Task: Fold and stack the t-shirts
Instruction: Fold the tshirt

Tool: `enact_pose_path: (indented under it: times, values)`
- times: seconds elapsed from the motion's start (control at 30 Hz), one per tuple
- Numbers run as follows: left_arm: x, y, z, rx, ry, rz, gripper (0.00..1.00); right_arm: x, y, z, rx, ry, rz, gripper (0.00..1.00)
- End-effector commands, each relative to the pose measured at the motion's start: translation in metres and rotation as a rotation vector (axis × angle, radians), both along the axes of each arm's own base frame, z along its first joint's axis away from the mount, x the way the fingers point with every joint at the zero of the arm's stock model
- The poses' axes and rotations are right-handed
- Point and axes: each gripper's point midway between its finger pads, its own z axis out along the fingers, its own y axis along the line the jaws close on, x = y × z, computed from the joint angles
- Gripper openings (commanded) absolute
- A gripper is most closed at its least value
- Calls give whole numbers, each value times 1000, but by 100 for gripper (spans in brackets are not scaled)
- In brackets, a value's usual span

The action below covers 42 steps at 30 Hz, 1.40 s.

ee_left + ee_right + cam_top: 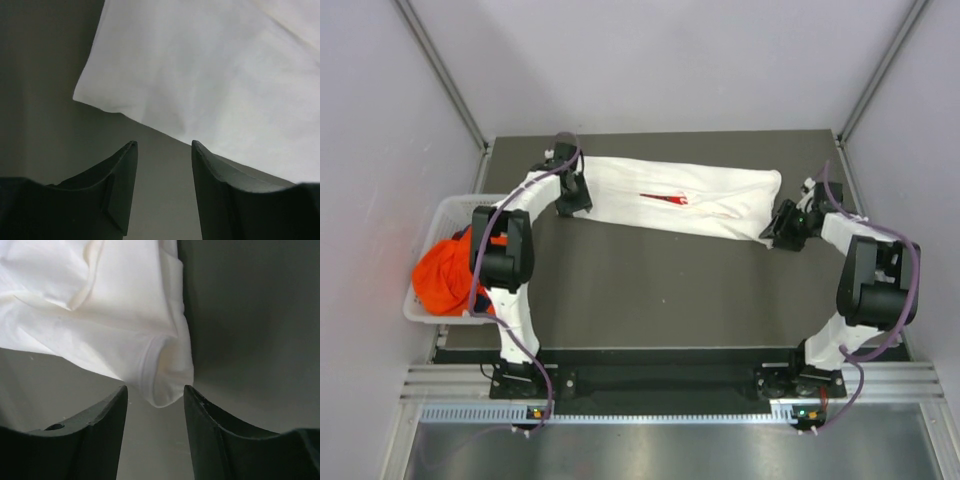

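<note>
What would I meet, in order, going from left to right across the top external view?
The white basket holding the orange t-shirt → left gripper → white t-shirt → right gripper.

Can make out only a sliver of the red print (665, 199) on the folded white cloth t-shirt (720, 200); cropped at 12 and 3 o'clock in the left wrist view. Blocked at 3 o'clock by the left arm (502, 250): bright orange cloth t-shirt (438, 278).
</note>
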Motion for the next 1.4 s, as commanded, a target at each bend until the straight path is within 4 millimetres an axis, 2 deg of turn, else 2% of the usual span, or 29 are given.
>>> enact_pose_path:
  times: [0.0, 0.07, 0.13, 0.17, 0.23, 0.3, 0.37, 0.43, 0.47, 0.5, 0.63, 0.83, 0.87, 0.9, 1.07, 1.2, 1.23, 1.3, 1.37]
  values:
    - [1, 23, -9, 85, 11, 38, 53, -2, -6, -8, -50, -3, 1, 49]
    - [2, 36, -13, 125, 16, 74, 56, -6, -13, -15, -92, 23, -18, 40]
    - [3, 42, -21, 129, 32, 92, 56, -9, -17, -18, -116, 32, -27, 27]
    - [4, 44, -23, 116, 38, 104, 56, -11, -20, -19, -132, 33, -35, 23]
    - [6, 47, -28, 117, 51, 115, 55, -11, -23, -19, -146, 33, -40, 12]
    - [8, 52, -31, 137, 56, 126, 51, -11, -26, -20, -170, 37, -33, 6]
    - [10, 53, -33, 145, 61, 127, 39, -13, -30, -20, -193, 41, -26, 0]
    - [7, 57, -36, 160, 82, 130, 14, -16, -34, -20, -214, 54, -27, 0]
    - [9, 58, -34, 166, 83, 132, 4, -17, -38, -19, -237, 58, -38, 0]
    - [8, 60, -36, 179, 92, 136, 0, -22, -41, -19, -244, 80, -44, 0]
    - [1, 60, -30, 175, 93, 134, 0, -36, -52, -16, -267, 124, -64, 0]
    - [-17, 61, -15, 172, 93, 142, 0, -62, -51, -21, -266, 206, -46, 0]
    - [-26, 61, -20, 169, 114, 144, 0, -65, -53, -19, -283, 204, -52, 0]
    - [-28, 59, -15, 162, 104, 142, 0, -69, -54, -19, -292, 214, -58, 0]
    - [-54, 58, -22, 159, 147, 135, 1, -94, -63, -22, -349, 260, -99, 2]
    - [-60, 57, -13, 155, 133, 125, 32, -102, -65, -16, -356, 269, -146, 22]
    - [-61, 56, -10, 154, 136, 119, 35, -100, -67, -11, -354, 265, -183, 28]
    - [-55, 52, 5, 138, 121, 93, 39, -100, -69, -2, -338, 265, -230, 28]
    - [-49, 47, 25, 143, 91, 61, 40, -90, -62, 13, -280, 231, -286, 32]
